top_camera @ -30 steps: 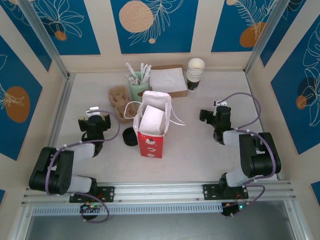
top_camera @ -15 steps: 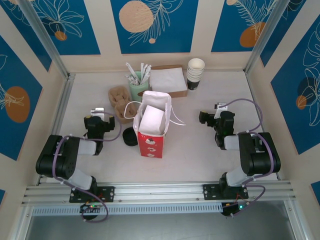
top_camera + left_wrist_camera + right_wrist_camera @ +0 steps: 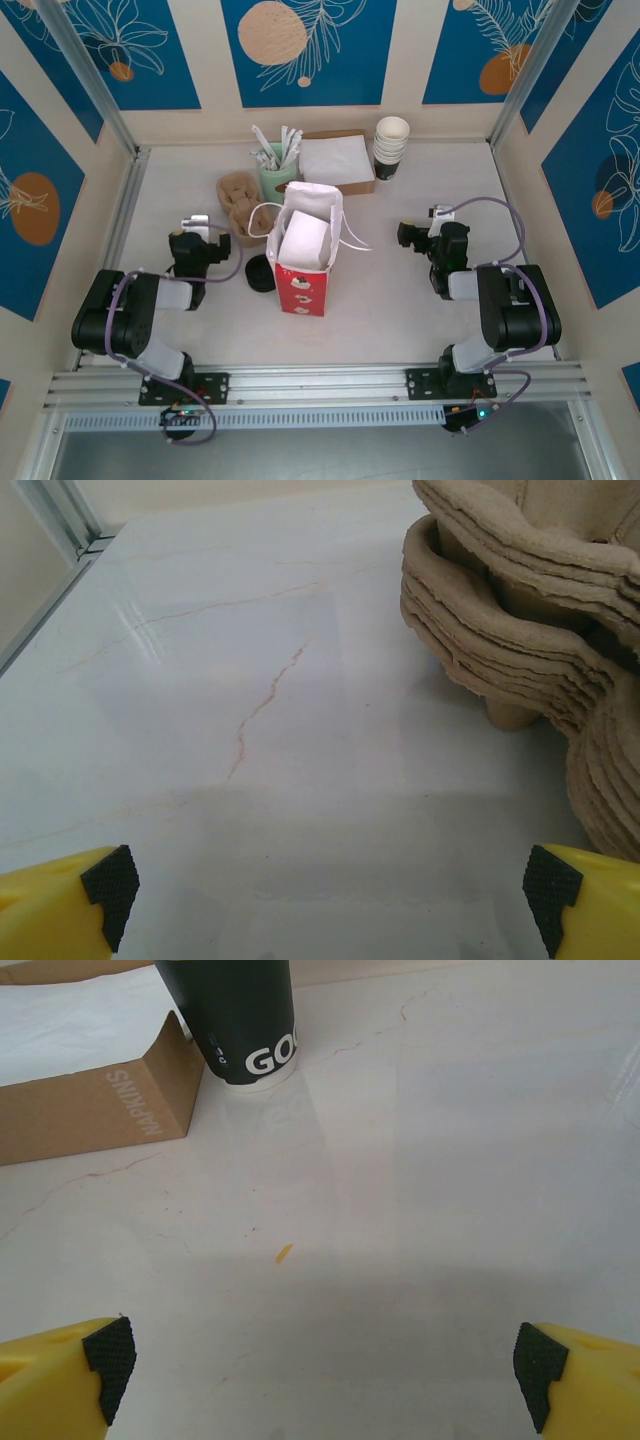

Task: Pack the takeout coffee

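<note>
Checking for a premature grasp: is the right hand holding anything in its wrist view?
No, the right hand is open, its yellow fingers wide apart over bare table, with the dark cup ahead and untouched.

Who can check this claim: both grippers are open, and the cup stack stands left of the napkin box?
Wrong side: the top view shows the cup stack right of the napkin box. The left gripper and right gripper are open.

Glossy, smooth, faintly veined marble-look worktop [image 3: 200, 810]; rough matt moulded-pulp cup trays [image 3: 500, 630]; matt brown cardboard napkin box [image 3: 90, 1110]; smooth dark paper cup stack [image 3: 235, 1010]
</note>
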Controlling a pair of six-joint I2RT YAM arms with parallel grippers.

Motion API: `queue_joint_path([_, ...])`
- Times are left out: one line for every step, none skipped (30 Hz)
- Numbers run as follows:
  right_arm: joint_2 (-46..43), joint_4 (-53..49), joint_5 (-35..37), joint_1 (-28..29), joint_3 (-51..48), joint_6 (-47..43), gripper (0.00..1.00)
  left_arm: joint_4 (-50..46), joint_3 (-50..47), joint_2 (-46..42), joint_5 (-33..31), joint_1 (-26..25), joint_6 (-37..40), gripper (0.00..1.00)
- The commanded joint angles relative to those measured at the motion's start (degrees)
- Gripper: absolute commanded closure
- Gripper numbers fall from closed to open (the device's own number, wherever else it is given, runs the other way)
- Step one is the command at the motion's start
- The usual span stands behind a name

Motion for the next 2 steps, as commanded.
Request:
queue_joint_path([0.0, 2.5, -0.3, -0.1, 0.2, -1.4, 0.01, 1.8, 1.0, 0.0, 1.6, 0.6, 0.6, 0.0])
queue_joint_path([0.0, 2.6, -0.3, -0.1, 0.2, -1.4, 0.01, 1.8, 1.0, 0.0, 1.6, 0.6, 0.5, 0.0])
